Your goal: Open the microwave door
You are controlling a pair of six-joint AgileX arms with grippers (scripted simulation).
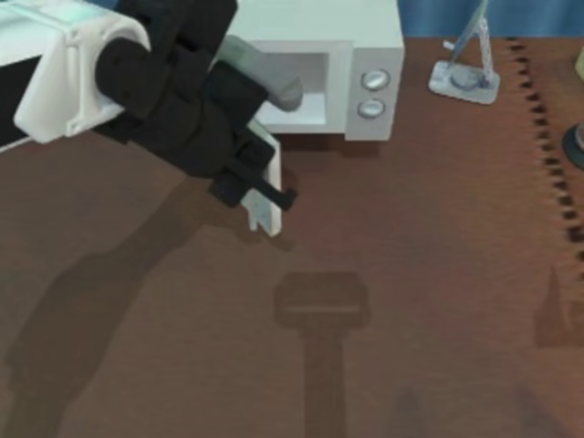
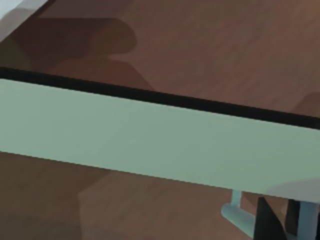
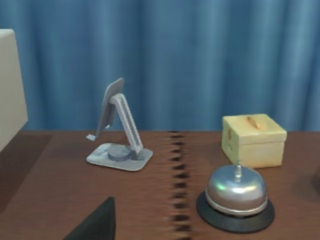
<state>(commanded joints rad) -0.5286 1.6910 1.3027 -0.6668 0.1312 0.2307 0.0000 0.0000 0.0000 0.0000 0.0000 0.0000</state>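
At microwave (image 1: 365, 55) front | left gripper (image 1: 274, 196) jaws clamp door handle (image 1: 263, 214) | microwave door (image 1: 271, 182) swung open

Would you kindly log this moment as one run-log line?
left gripper: at door handle, grip unclear | door: swung open | microwave: cavity exposed | right arm: out of top view

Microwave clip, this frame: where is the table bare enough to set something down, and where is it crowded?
Bare: the wide stretch of table in front of the microwave, out to the near edge, carrying only shadows. Crowded: the far left, where the left gripper holds the swung-out microwave door, and the far right by the grey stand, the bell and the yellow box.
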